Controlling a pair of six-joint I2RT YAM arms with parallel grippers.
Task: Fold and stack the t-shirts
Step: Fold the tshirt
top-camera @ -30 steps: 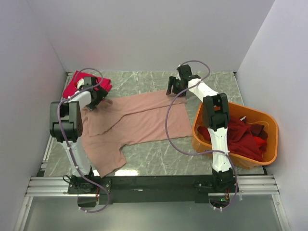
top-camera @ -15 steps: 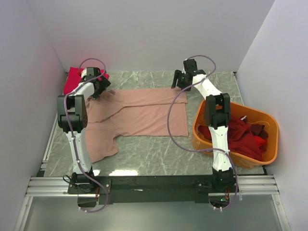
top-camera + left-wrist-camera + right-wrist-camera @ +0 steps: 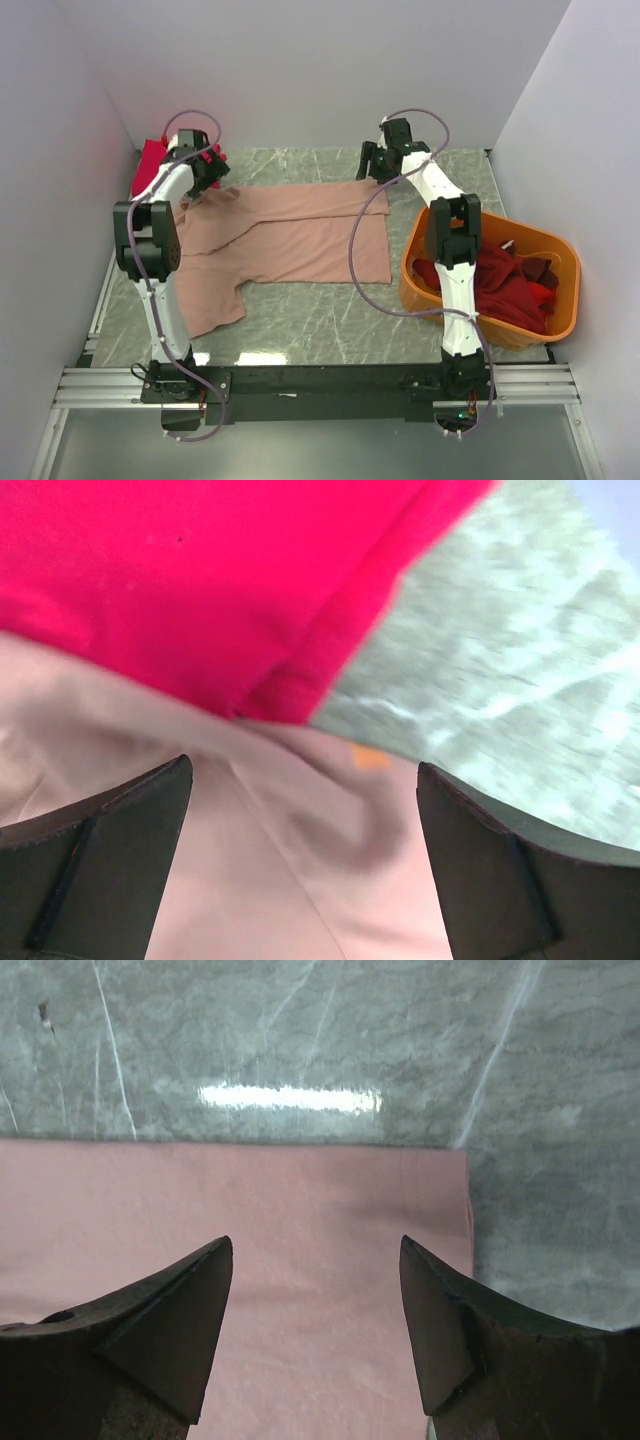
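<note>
Spread, the left gripper (image 3: 302, 770) and right gripper (image 3: 315, 1242) hover over far corners of the dusty-pink shirt (image 3: 290, 230); the crimson shirt (image 3: 200, 580) touches the left corner, so pinching may snag both

Soft, even light fills the top view; shadows are faint, with pale glare on the table (image 3: 245, 357) near its front edge. The right wrist view is sharp, with one white glare streak. The left wrist view is blurred, but the left gripper (image 3: 302, 770) dark and sharp.
</note>
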